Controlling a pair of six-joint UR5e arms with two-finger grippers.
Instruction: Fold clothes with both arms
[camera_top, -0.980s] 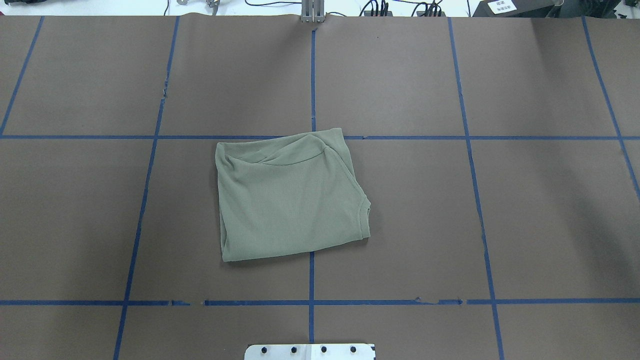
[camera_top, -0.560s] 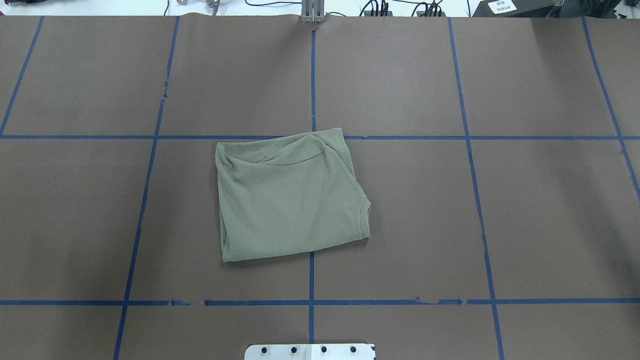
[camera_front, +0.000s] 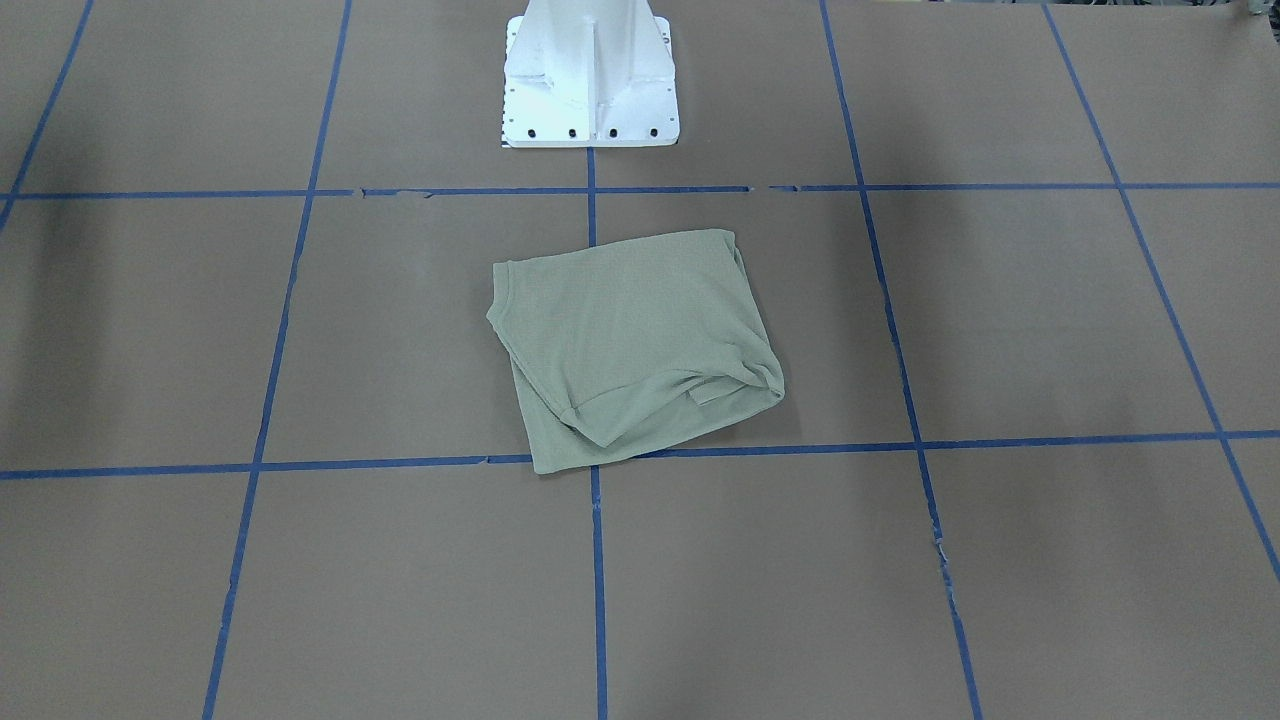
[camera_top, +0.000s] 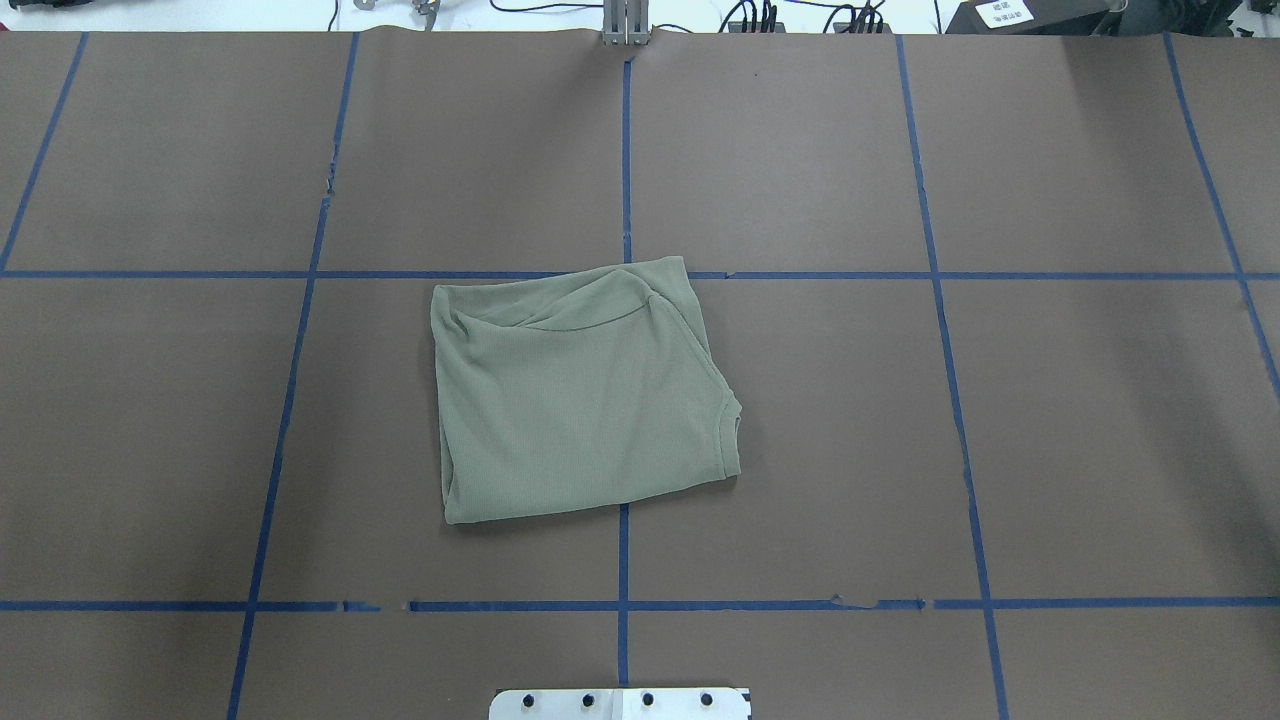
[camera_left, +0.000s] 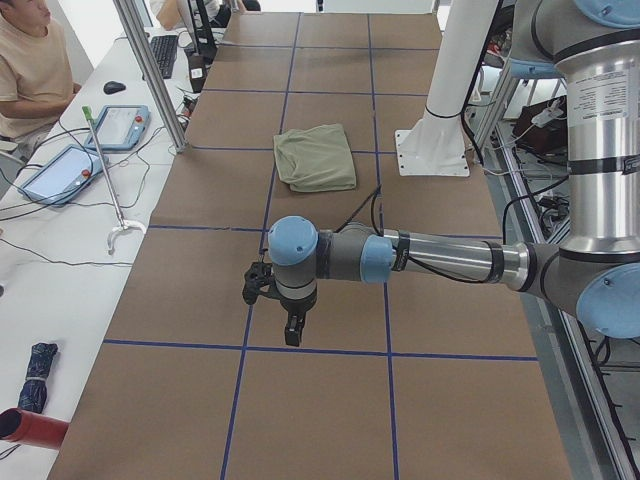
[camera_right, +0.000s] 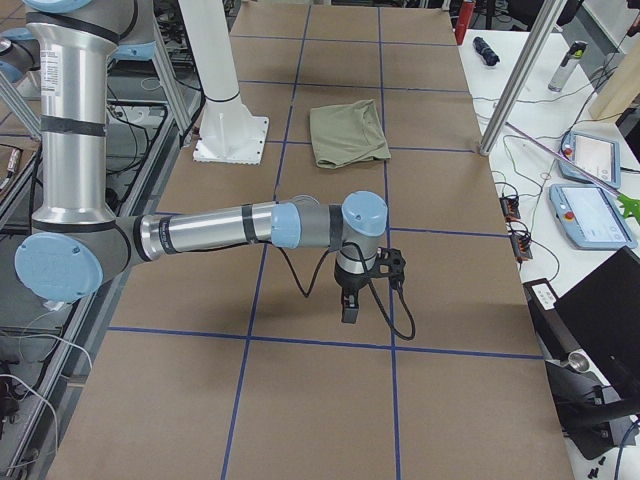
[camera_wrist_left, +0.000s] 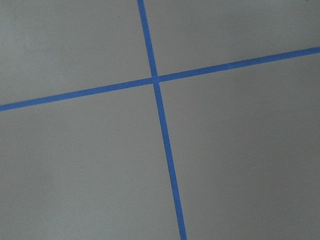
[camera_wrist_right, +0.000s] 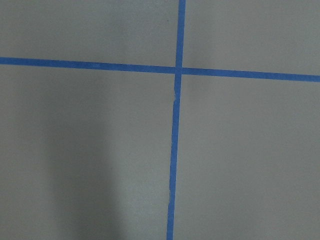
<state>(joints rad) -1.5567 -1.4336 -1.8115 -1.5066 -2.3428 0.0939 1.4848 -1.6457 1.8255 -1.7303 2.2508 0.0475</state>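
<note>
Neither arm shows in the two table-wide views, only from the ends. The left gripper (camera_left: 291, 330) and right gripper (camera_right: 349, 306) hang over the brown table (camera_top: 900, 450), well apart from the folded sage-green shirt (camera_top: 580, 395) lying mid-table. I cannot tell how far either gripper is open.

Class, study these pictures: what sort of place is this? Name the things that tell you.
Probably a robotics lab. A left arm and a right arm reach over a table gridded with blue tape, a folded shirt lies on it, and a person sits beside control tablets.
</note>
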